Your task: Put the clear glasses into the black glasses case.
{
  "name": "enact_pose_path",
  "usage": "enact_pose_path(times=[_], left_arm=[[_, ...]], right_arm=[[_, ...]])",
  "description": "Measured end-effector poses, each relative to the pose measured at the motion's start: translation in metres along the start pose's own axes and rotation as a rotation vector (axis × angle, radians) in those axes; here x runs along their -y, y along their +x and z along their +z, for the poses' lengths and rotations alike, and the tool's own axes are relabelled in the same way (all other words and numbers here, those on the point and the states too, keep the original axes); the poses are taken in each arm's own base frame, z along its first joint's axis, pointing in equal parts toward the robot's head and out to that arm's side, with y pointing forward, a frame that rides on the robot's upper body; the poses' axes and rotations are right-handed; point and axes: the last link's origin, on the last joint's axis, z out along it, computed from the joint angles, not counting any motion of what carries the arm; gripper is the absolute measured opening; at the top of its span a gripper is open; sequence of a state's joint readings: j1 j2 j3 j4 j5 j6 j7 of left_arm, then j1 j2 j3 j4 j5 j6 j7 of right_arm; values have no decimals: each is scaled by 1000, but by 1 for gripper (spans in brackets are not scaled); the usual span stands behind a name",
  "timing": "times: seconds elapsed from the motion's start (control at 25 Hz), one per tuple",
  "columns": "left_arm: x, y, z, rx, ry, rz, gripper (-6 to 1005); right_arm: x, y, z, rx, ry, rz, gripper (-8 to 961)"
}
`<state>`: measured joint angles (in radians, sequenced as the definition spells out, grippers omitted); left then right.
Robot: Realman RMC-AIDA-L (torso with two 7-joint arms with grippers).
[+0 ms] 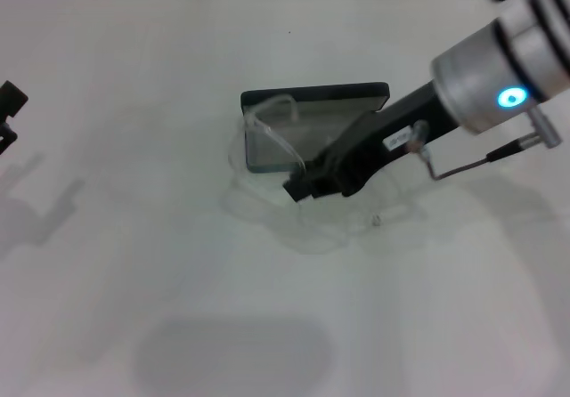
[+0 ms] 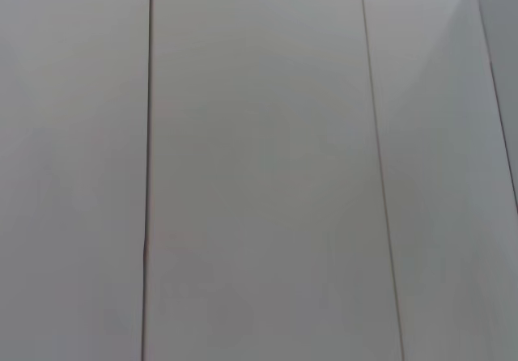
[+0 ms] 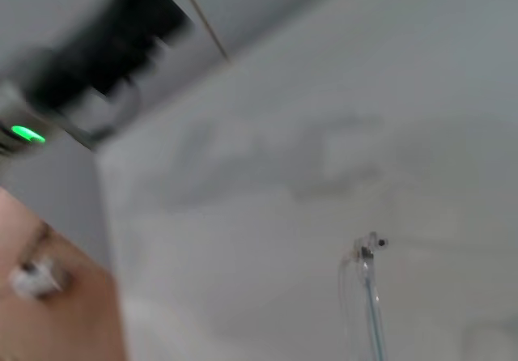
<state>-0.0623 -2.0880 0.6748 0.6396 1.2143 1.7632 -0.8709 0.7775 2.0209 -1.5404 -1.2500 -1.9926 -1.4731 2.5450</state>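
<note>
Glasses (image 1: 272, 123) — clear, light, springy plastic, probably slippery — hang partly over the open black case (image 1: 312, 103). Right gripper (image 1: 307, 183) appears closed on the frame near a lens, the stiffest hold. Left gripper (image 1: 11, 112) waits far left, open.

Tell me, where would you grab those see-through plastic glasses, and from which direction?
Probably the clear plastic glasses are best pinched at the near end of the temple arm, from above on the robot's right, where the right gripper already is. That thin arm rises over the open black hard case, free of the white table. The left gripper sits parked far left.
</note>
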Motion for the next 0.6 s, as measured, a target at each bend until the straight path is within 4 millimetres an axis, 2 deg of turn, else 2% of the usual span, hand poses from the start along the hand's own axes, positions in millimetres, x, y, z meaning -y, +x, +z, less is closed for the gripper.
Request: enact_pose_path(times=[0.04,0.2,0.32,0.44,0.6], left_arm=[[0,0,0,-1,-1,-1,708],[1,4,6,-21,-21,-23,706],[2,11,16,-70,-49,-44,705],[2,15,24,-100,-72,-62,703],[2,24,47,-156,-150,-117,702]], right_arm=[[-4,2,-15,102,-65,-32,116],[-5,8,-34,240,-123,-66,112],[-2,18,-44,334,-145,-115,110],[2,36,-51,483,-172,-178,110],[3,59,-58,677,-235,-263,110]])
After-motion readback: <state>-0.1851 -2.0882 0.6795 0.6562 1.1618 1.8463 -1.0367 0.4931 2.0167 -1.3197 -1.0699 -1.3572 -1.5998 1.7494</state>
